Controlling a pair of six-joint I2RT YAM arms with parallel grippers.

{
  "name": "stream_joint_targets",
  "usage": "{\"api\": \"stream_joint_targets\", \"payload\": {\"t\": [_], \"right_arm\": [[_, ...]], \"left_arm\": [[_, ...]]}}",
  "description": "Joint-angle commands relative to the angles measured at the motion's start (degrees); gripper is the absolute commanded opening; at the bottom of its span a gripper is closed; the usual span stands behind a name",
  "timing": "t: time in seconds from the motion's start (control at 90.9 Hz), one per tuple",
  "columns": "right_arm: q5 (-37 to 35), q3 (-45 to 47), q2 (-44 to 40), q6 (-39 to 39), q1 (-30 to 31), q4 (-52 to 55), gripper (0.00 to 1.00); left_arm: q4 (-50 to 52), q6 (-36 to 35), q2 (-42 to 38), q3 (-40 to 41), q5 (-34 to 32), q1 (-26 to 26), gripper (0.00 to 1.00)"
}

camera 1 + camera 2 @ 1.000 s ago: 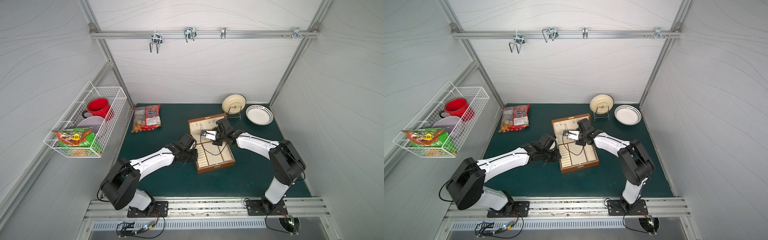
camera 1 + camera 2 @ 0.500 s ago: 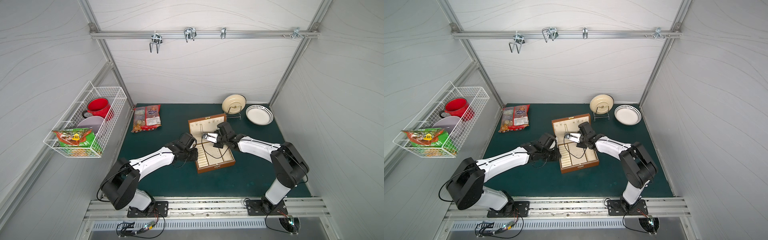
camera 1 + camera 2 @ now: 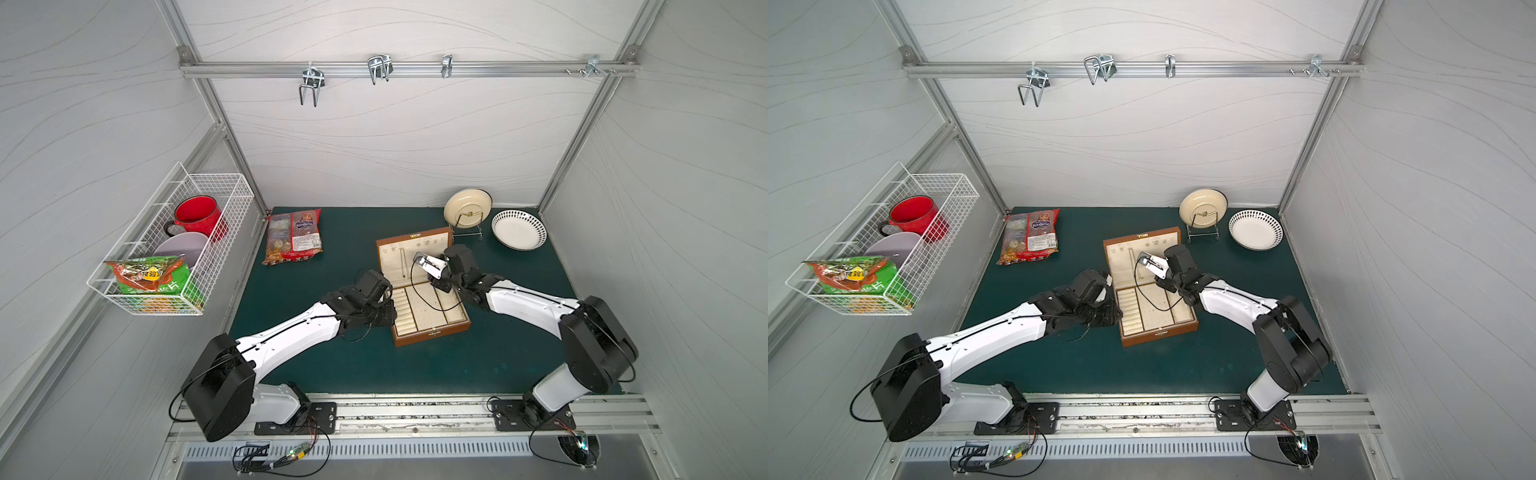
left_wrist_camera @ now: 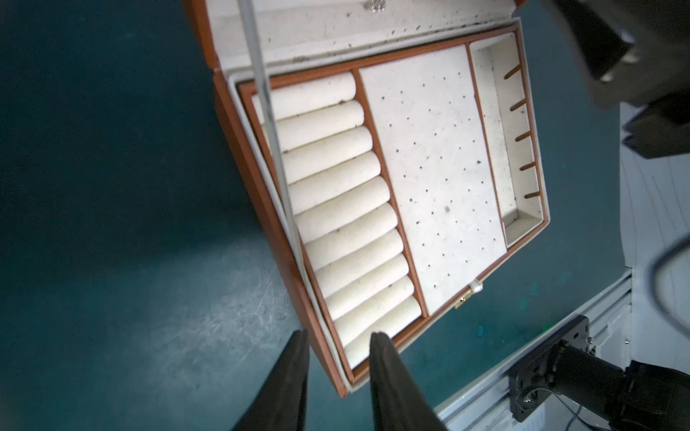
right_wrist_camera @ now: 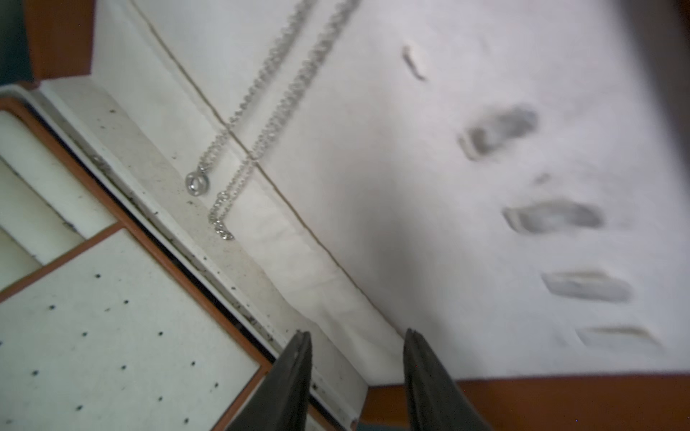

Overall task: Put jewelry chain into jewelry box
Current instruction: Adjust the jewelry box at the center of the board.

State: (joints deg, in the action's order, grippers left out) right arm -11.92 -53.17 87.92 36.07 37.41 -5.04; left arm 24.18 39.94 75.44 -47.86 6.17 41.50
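Only from the right wrist: jewelry chain [image 5: 269,93] in fine silver links, two strands draped down the cream lining of the raised lid of the jewelry box [image 5: 59,37], with a small ring end lying close above the hinge edge. Blurred hooks [image 5: 552,216] in a row beside it. Right gripper [image 5: 356,336] with black fingers spread, nothing between them, well clear of the chain.

In a top view, merely a hair-thin line on the lid.

Only from the left wrist: the open base laid out in full. Padded cream ring rolls [image 4: 336,186], a flat panel [image 4: 433,168] dotted with tiny holes, a narrow compartment [image 4: 500,130] with brown divider slats, a small gold clasp [image 4: 468,293] on the front wall. Brown wood-look shell on a dark green mat [image 4: 112,186]. Left gripper [image 4: 339,336] with fingers parted astride the side wall near the front corner; contact with the wall not discernible.
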Motion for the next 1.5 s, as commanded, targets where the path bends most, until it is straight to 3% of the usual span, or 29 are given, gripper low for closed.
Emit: {"api": "stream_joint_targets", "payload": {"t": [0.0, 0.143, 0.253, 0.462, 0.561, 0.825, 1.178, 1.486], "right_arm": [[-0.9, 1.3, -7.6, -16.8, -0.7, 10.2, 0.52], [0.3, 2.6, -13.1, -32.4, -1.8, 21.9, 0.56], [1.1, 5.5, -16.7, -40.1, -2.8, 27.7, 0.63], [4.1, 10.6, -20.2, -52.3, -5.1, 32.2, 0.67], [4.4, 11.6, -20.7, -55.8, -5.9, 33.3, 0.67], [14.4, 16.7, -20.0, -63.9, -5.6, 27.4, 0.65], [11.1, 15.7, -19.1, -69.5, 4.9, 26.4, 0.56], [7.8, 13.6, -17.4, -74.1, 13.3, 25.8, 0.55]], "left_arm": [[2.8, 3.3, -1.4, 2.2, -2.3, 0.1, 0.38], [3.2, 3.6, -0.2, 1.7, -2.7, 0.1, 0.43], [3.1, 3.6, 1.3, 0.6, -2.4, 0.1, 0.46], [2.0, 3.9, 5.5, -2.2, -0.8, -0.1, 0.47], [1.4, 4.0, 7.1, -3.6, 0.1, -0.2, 0.48], [1.2, 3.5, 10.0, -5.2, 2.0, -3.2, 0.50], [4.4, 0.5, 9.0, -5.8, 0.7, -6.7, 0.47], [10.2, -3.1, 4.6, -7.4, -4.3, -7.2, 0.44]]}}
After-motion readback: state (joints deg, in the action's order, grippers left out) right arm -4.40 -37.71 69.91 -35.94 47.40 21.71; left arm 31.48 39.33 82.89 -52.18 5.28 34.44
